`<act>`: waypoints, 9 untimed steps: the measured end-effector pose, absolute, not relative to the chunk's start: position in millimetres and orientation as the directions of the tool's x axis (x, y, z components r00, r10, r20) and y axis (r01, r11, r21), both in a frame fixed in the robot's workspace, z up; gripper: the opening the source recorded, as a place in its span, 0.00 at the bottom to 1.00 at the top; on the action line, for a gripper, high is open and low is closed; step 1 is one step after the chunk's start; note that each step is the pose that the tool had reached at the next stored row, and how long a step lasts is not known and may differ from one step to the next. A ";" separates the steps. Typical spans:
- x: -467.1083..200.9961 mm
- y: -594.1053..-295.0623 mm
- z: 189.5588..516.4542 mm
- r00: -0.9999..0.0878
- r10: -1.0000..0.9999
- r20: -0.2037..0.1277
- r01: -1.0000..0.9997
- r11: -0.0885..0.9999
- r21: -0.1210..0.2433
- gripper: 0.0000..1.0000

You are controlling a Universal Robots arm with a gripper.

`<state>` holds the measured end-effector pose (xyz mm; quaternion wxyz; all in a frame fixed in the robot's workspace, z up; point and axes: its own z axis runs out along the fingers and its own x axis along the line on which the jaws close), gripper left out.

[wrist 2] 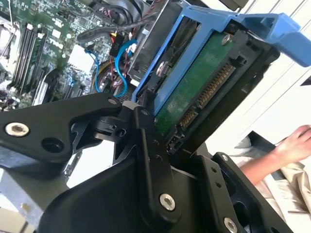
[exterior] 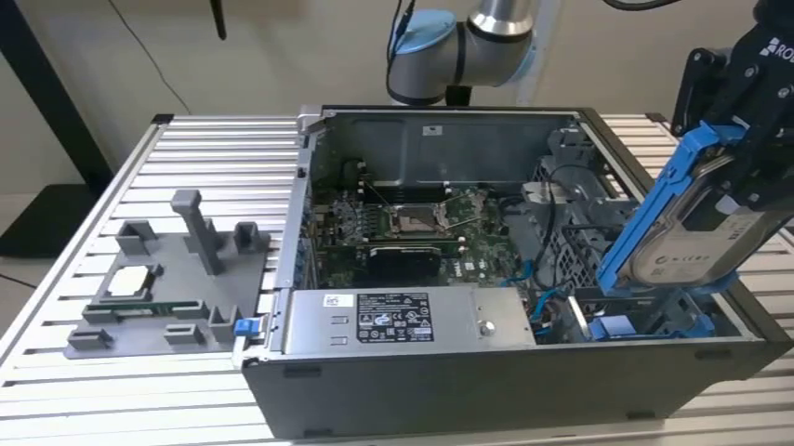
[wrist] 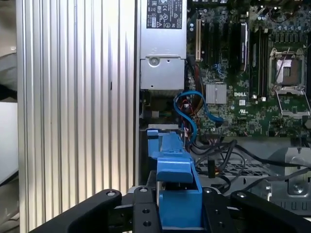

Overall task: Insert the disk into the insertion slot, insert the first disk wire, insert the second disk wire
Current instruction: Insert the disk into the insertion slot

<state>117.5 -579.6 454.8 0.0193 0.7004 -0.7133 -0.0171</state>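
End effector [exterior: 742,186] is closed on the disk [exterior: 682,246], clamping the blue carrier bracket from both sides; in the first wrist view the bracket [wrist: 177,194] sits squeezed between the black fingers [wrist: 143,213]. The disk is in the air over the computer case [exterior: 496,381] corner at the exterior view's right, not lying flat. Its long axis stands steep, with the upper end leaning to the exterior view's right into the end effector and the lower end pointing down into the case. Key relation: the insertion slot [exterior: 620,327] with its blue rails lies right below that lower end, so the slot is down and away from the end effector along the disk's own length. Cannot tell if the lower edge touches the rails; the disk is not seated. In the second wrist view the green board side [wrist 2: 204,92] and its connector row face the camera, at the held end. Blue cables [wrist 2: 121,63] hang loose beside the bay, unplugged as far as I can judge. A person's hand [wrist 2: 296,141] is off to the side, outside the case.
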 end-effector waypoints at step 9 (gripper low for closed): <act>117.5 -579.6 453.0 -0.018 -1.000 0.003 -0.998 0.018 0.052 0.00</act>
